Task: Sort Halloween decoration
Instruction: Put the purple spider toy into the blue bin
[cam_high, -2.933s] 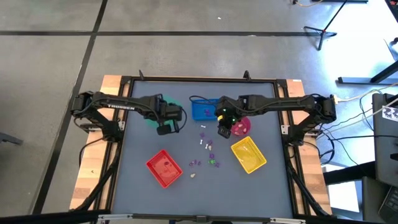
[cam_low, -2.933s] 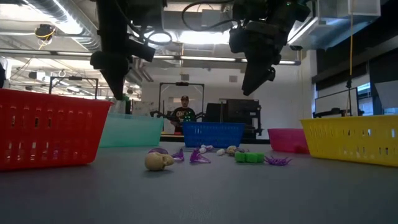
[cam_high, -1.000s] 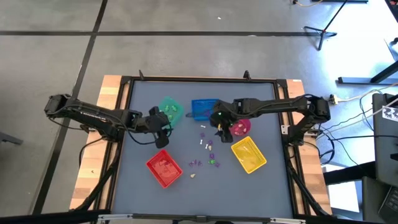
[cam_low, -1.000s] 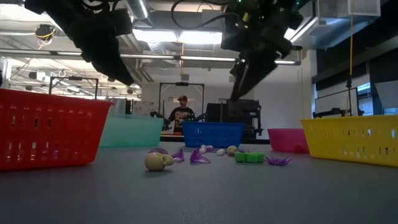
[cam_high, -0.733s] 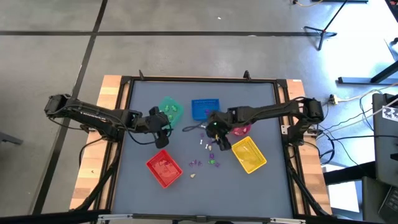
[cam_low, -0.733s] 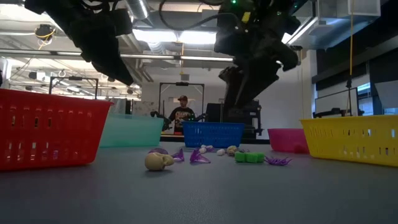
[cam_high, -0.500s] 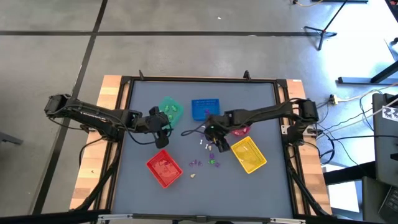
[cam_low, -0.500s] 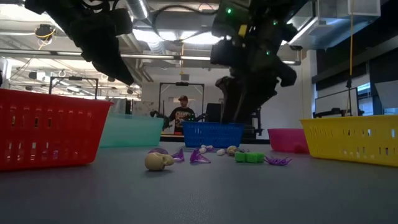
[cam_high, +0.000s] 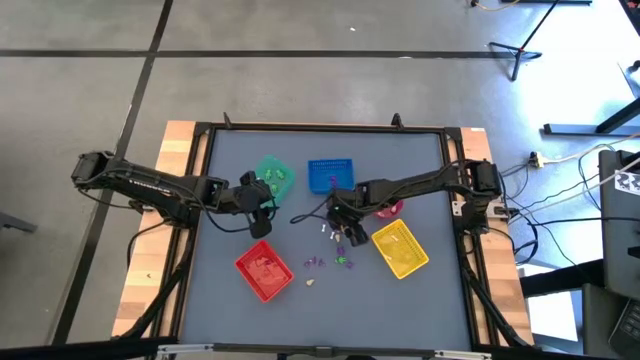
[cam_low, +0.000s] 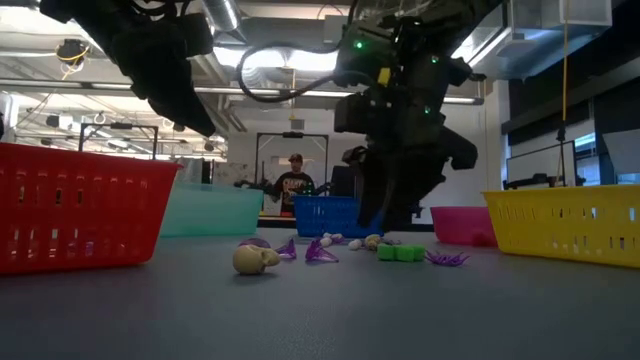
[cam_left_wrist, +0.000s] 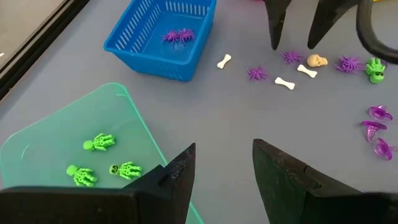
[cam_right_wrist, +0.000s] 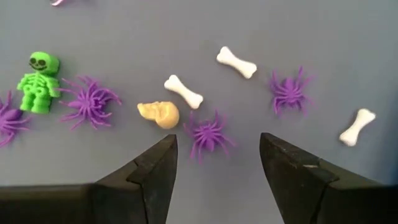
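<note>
— Grey tabletop (cam_high: 230, 170) fills the wooden frame, with concrete floor around it in the high view; what does the level view add?

— Behind the tabletop it shows a workshop with a person (cam_low: 293, 180) far off, which the overhead misses. It also shows the tray walls: red tray (cam_low: 75, 205), yellow tray (cam_low: 565, 222), blue tray (cam_low: 335, 213), green tray (cam_low: 215, 208) and pink bowl (cam_low: 460, 223).

— And the arms?

— The left gripper (cam_high: 261, 224) hangs between the green tray (cam_high: 273, 176) and the red tray (cam_high: 264, 270), jaws parted and holding nothing; its wrist camera looks into the green tray at three green skeletons (cam_left_wrist: 102, 142). The right gripper (cam_high: 346, 235) is over the loose trinkets, jaws wide apart and empty.

— Has it moved?

— Yes, a second ago it stood near the blue tray (cam_high: 329, 175); now it has dropped low over the pile. The left arm shifted earlier and is now still.

— Where are the Halloween decoration (cam_high: 333, 243) pieces?

— Scattered mid-table between the red and yellow trays. The right wrist view alone sorts them: a purple spider (cam_right_wrist: 208, 134) lies directly between the jaws, a tan skull (cam_right_wrist: 158, 114) just beside it, another green skeleton (cam_right_wrist: 38, 83) lying lengthwise head up in that picture, and three white bones (cam_right_wrist: 183, 91), two slanting one way, the third the other.

— Anything already sorted?

— Purple spiders (cam_left_wrist: 178, 36) lie in the blue tray.
</note>
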